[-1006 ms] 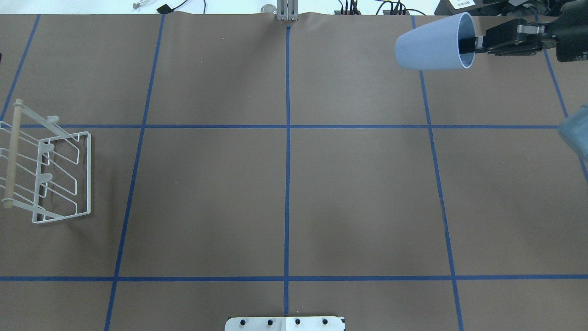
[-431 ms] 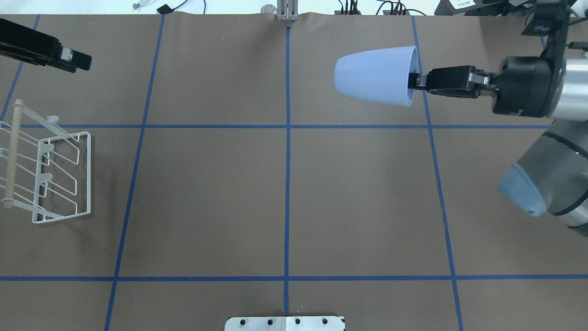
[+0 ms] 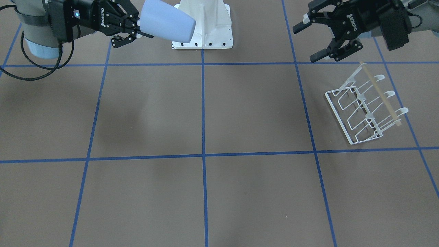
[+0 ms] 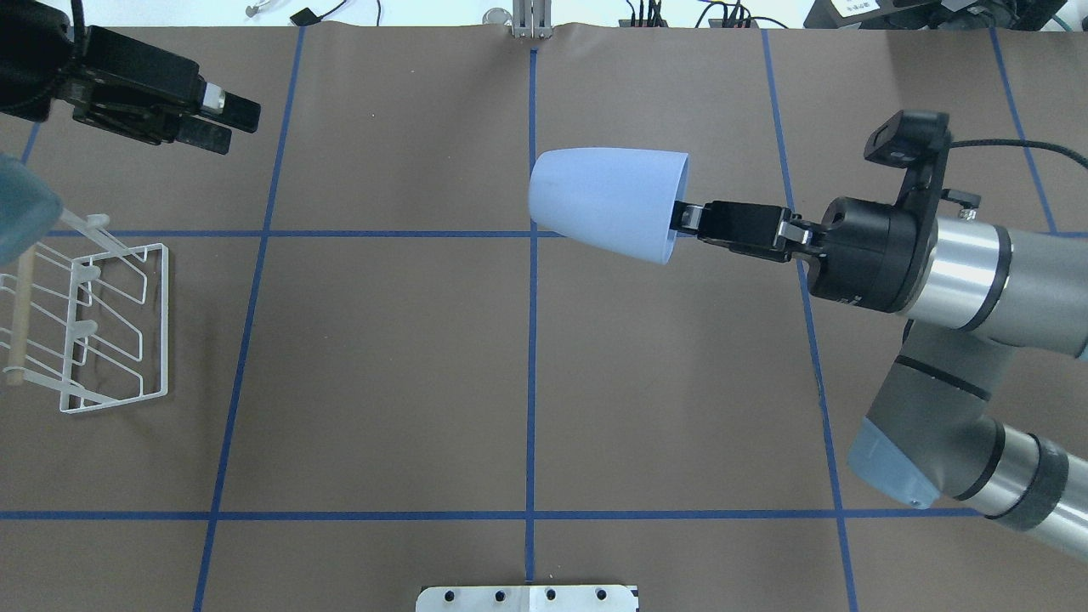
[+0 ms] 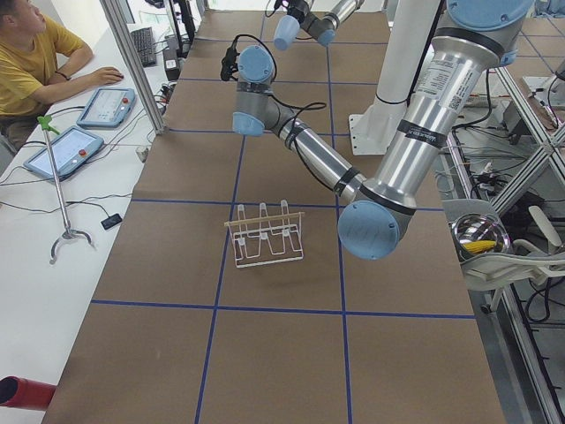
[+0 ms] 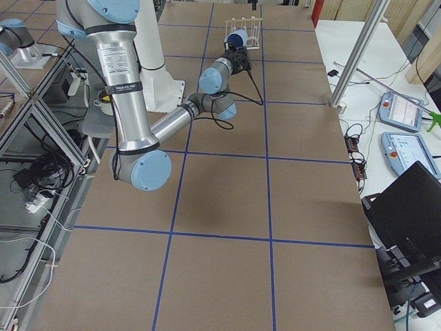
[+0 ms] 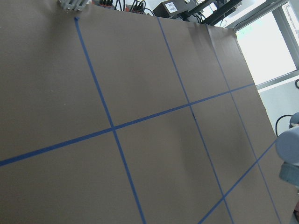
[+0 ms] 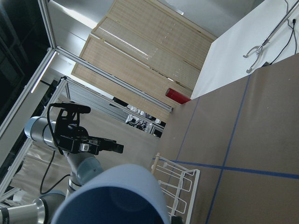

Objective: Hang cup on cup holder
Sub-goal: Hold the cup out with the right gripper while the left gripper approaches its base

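Pale blue-grey tapered plastic cup is off the table, lying sideways in the air in my right gripper. Its closed bottom points to my left side and its wide mouth faces my wrist. Right gripper is nearly shut, pinching the rim wall: one finger goes into the mouth, the other runs along the outside, best seen in the front-facing view. In the overhead view the cup sits over the middle blue tape line, above the brown paper-covered table. The white pedestal base plate is at the near edge. From the right wrist camera the cup's mouth fills the low foreground, and the holder shows past it. The white wire cup holder with a rectangular base and three round-tipped prongs stands on the table at my left end, well apart from the cup. All three prongs are bare, and a light wooden rod runs across its outer side. My left gripper hangs in the air near the holder, not touching it. Its fingers are spread wide and hold nothing, clear in the front-facing view. Black cables lie past the table's far edge. A person in a yellow shirt sits at the white desk there.
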